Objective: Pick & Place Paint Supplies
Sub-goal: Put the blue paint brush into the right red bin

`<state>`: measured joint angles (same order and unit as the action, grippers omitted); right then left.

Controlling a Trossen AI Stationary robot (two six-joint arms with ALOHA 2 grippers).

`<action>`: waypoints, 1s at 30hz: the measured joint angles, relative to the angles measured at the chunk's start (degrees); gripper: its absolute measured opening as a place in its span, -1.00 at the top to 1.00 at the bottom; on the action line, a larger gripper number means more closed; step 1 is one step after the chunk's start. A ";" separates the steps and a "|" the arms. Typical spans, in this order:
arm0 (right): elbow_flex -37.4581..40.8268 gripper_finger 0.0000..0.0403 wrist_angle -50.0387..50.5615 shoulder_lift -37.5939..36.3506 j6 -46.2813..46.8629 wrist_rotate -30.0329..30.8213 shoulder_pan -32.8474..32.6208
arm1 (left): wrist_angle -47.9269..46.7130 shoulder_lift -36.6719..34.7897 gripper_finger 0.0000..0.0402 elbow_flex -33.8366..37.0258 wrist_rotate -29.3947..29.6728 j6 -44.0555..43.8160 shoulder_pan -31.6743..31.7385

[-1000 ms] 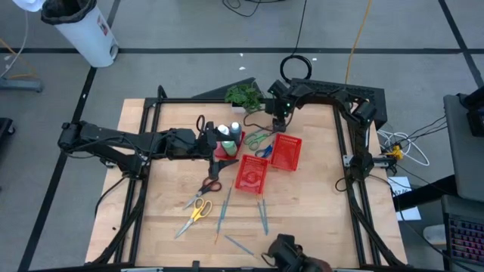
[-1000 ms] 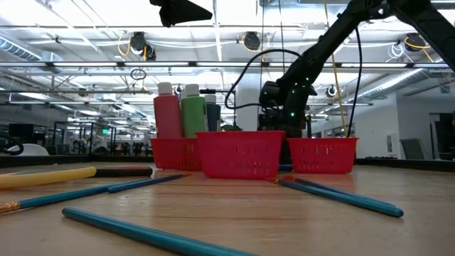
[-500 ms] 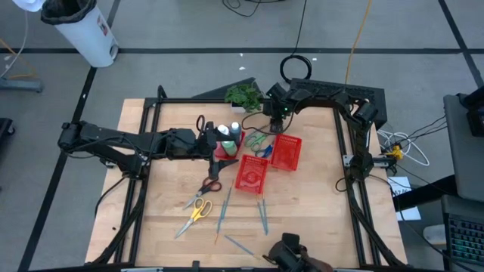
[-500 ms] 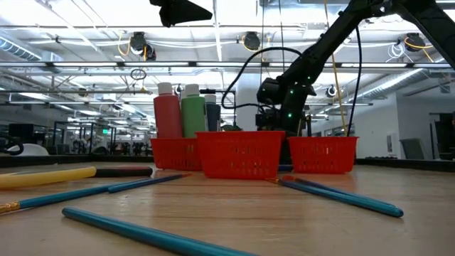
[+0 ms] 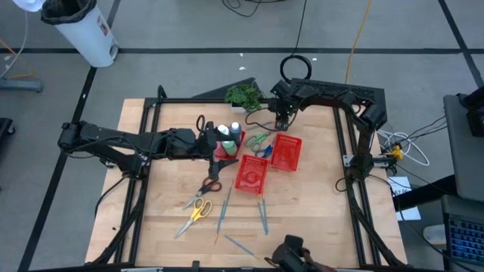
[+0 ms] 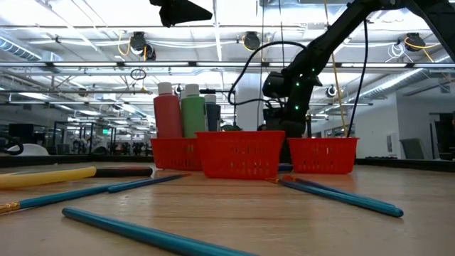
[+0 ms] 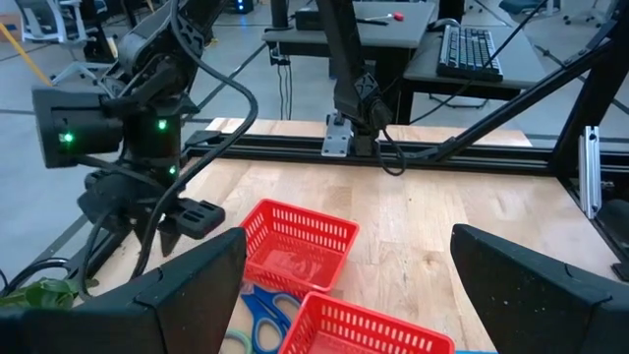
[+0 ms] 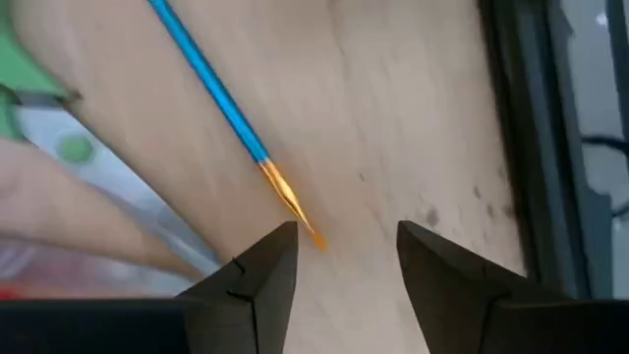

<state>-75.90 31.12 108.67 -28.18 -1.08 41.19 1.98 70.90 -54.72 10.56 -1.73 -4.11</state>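
The right gripper (image 8: pixel 339 261) hangs with its jaws apart over bare wood near the far edge of the wooden desk (image 5: pixel 318 196), just short of the orange bristle tip of a thin blue-handled paintbrush (image 8: pixel 231 123). The brush lies flat beside the green-handled scissors (image 5: pixel 257 139). The left gripper (image 7: pixel 344 295) has its jaws wide apart over the three red mesh baskets near the desk's middle. Red and green paint bottles (image 6: pixel 181 111) stand in the left basket. Yellow-handled scissors (image 5: pixel 198 211) and more brushes (image 5: pixel 224 210) lie towards the near edge. I judge the risk thus: the brush is thin and flat on the wood, so closing at the bristle end could pinch only hairs, or flick it against the scissors
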 joint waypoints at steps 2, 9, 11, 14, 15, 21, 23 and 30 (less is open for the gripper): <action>0.04 0.13 0.96 -0.31 -0.51 -2.69 -0.02 | 0.00 0.01 -0.82 0.00 -0.01 0.00 0.00; 0.00 0.14 -0.47 0.73 -4.26 -6.57 -0.04 | 0.00 -0.01 -0.82 0.00 -0.01 0.00 0.01; 0.00 0.16 -0.42 1.42 -4.52 -6.46 0.13 | 0.00 0.00 -0.82 0.00 -0.01 -0.01 0.00; -0.07 0.20 -0.79 3.16 -5.84 -6.63 0.26 | 0.02 0.00 -0.82 0.00 -0.01 0.01 0.00; -0.07 0.21 -0.55 3.64 -5.92 -6.70 0.44 | 0.02 0.01 -0.82 0.02 -0.01 -0.01 0.01; -0.24 0.34 0.18 4.65 -6.68 -6.43 0.87 | 0.01 -0.01 -0.82 0.00 -0.01 -0.01 0.01; -0.23 0.43 0.26 4.66 -6.95 -6.41 0.99 | 0.00 0.01 -0.82 0.00 -0.02 0.00 0.01; -0.17 0.84 1.27 4.74 -7.57 -6.88 2.48 | 0.04 0.00 -0.82 0.00 -0.02 0.00 0.01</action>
<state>-76.07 32.38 113.40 -35.75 -7.96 43.67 2.01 70.91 -54.72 10.54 -1.73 -4.10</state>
